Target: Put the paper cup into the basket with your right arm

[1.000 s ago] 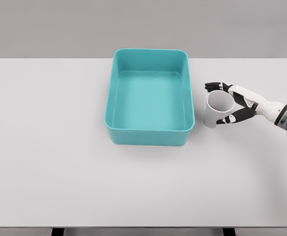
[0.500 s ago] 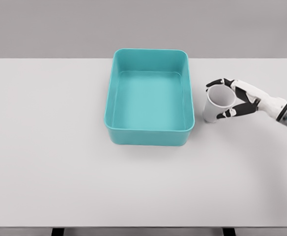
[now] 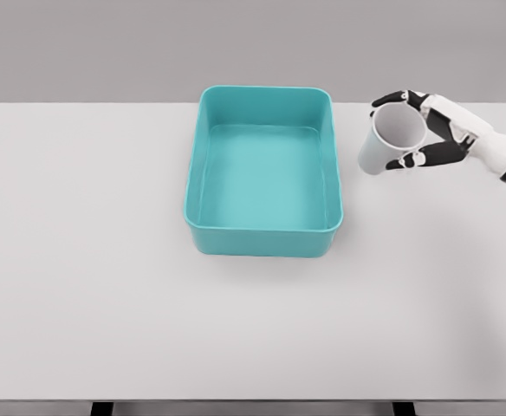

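Carry step: the right hand grips the paper cup (tilted, mouth showing) at the teal basket's two o'clock; next, move it over the basket and release.

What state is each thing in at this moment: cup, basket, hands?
paper cup: held in the air, tilted, mouth facing the camera, right of the basket.
basket: upright on the table, empty.
right hand: fingers closed around the cup's rim end.
left hand: not in view.
table: bears only the basket.
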{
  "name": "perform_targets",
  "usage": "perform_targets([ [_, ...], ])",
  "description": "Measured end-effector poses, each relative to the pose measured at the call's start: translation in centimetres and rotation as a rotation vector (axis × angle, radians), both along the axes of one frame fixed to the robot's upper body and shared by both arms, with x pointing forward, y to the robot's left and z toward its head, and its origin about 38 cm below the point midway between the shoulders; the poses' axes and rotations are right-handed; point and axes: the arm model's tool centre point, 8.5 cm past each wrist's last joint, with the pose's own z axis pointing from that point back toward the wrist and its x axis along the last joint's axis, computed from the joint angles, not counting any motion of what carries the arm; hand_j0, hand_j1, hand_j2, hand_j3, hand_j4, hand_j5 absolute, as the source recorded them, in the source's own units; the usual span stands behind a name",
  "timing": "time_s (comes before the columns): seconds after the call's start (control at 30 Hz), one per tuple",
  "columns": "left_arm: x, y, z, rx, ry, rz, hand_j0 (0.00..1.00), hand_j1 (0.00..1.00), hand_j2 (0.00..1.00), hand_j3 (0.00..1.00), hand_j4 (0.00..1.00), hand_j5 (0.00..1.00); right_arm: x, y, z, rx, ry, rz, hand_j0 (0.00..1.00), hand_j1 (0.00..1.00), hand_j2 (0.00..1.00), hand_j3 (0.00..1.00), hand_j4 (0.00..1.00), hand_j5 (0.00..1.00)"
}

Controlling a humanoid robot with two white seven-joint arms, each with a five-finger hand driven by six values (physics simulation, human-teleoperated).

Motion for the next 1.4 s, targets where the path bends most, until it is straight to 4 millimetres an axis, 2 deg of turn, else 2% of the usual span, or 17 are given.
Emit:
perform_targets([
  [0.2, 0.0, 0.0, 0.0, 0.000, 0.000, 0.000, 1.00, 1.00, 1.00, 1.00, 1.00, 1.00, 0.8, 0.3, 3.4, 0.017, -0.076, 0.004, 0.70, 0.70, 0.70, 0.70, 0.70, 0.70],
  [0.4, 0.0, 0.0, 0.0, 0.000, 0.000, 0.000, 1.00, 1.00, 1.00, 1.00, 1.00, 1.00, 1.5, 5.0, 4.5, 0.007, -0.126, 0.085, 0.70, 0.70, 0.70, 0.70, 0.70, 0.70],
  [0.8, 0.0, 0.0, 0.0, 0.000, 0.000, 0.000, 1.00, 1.00, 1.00, 1.00, 1.00, 1.00, 2.1, 13.2, 3.2, -0.049, -0.127, 0.196, 0.71, 0.71, 0.71, 0.71, 0.71, 0.71],
  [0.9, 0.0, 0.0, 0.0, 0.000, 0.000, 0.000, 1.00, 1.00, 1.00, 1.00, 1.00, 1.00, 2.4, 14.4, 3.0, -0.079, -0.129, 0.204, 0.71, 0.71, 0.71, 0.71, 0.71, 0.71],
  [1.1, 0.0, 0.0, 0.0, 0.000, 0.000, 0.000, 1.00, 1.00, 1.00, 1.00, 1.00, 1.00, 2.9, 15.4, 1.4, -0.196, -0.116, 0.187, 0.71, 0.71, 0.71, 0.71, 0.71, 0.71],
  [1.3, 0.0, 0.0, 0.0, 0.000, 0.000, 0.000, 1.00, 1.00, 1.00, 1.00, 1.00, 1.00, 3.8, 17.9, 2.0, -0.361, -0.167, 0.184, 0.71, 0.71, 0.71, 0.71, 0.71, 0.71],
  [1.4, 0.0, 0.0, 0.0, 0.000, 0.000, 0.000, 1.00, 1.00, 1.00, 1.00, 1.00, 1.00, 3.9, 18.9, 1.4, -0.458, -0.188, 0.180, 0.70, 0.70, 0.70, 0.70, 0.70, 0.70],
])
